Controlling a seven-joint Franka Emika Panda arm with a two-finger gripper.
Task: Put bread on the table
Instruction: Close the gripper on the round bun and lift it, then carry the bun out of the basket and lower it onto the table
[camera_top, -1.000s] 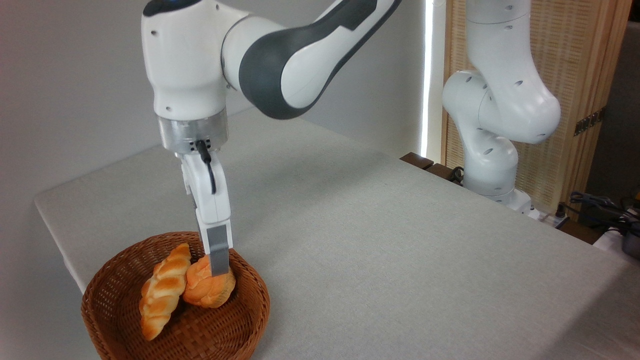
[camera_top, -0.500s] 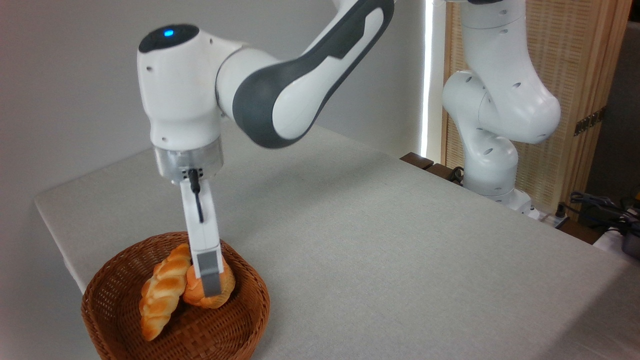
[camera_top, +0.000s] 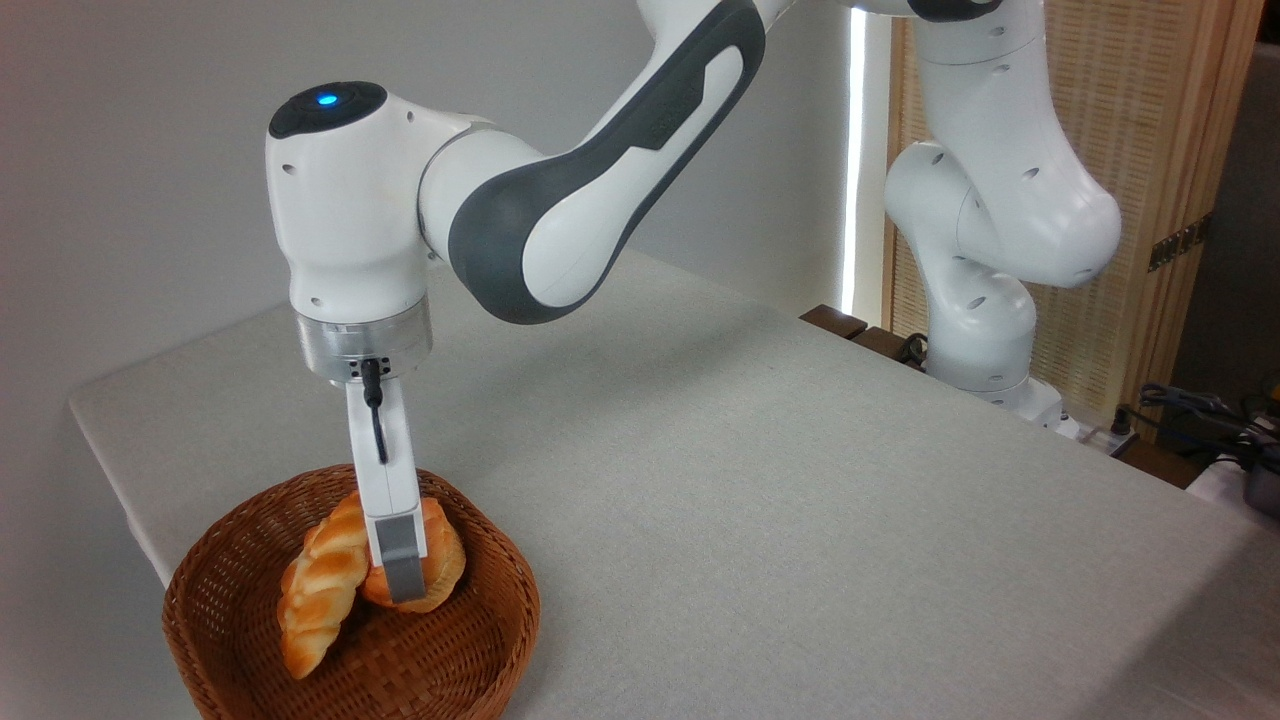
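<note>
The plump orange-tan scored bun sits in the round brown wicker basket at the light grey-beige cloth worktop's front-left corner, touching a pale braided loaf. The white arm's jaws straddle it; whether they grip is unclear.

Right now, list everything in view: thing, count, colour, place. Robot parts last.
bread: one, orange-tan, in the basket, right of the braided loaf and partly behind the finger.
braided loaf: one, pale golden, in the basket, leaning against the bread.
basket: one, brown wicker, near left corner of the table.
table: one, light grey-beige cloth, fills the middle.
slatted screen: one, tan wood, right background.
cables: several, dark, far right beyond the table edge.
arm: one, white and dark grey, reaching from its base at right.
gripper: one, white with grey finger, down in the basket at the bread; whether it grips is unclear.
</note>
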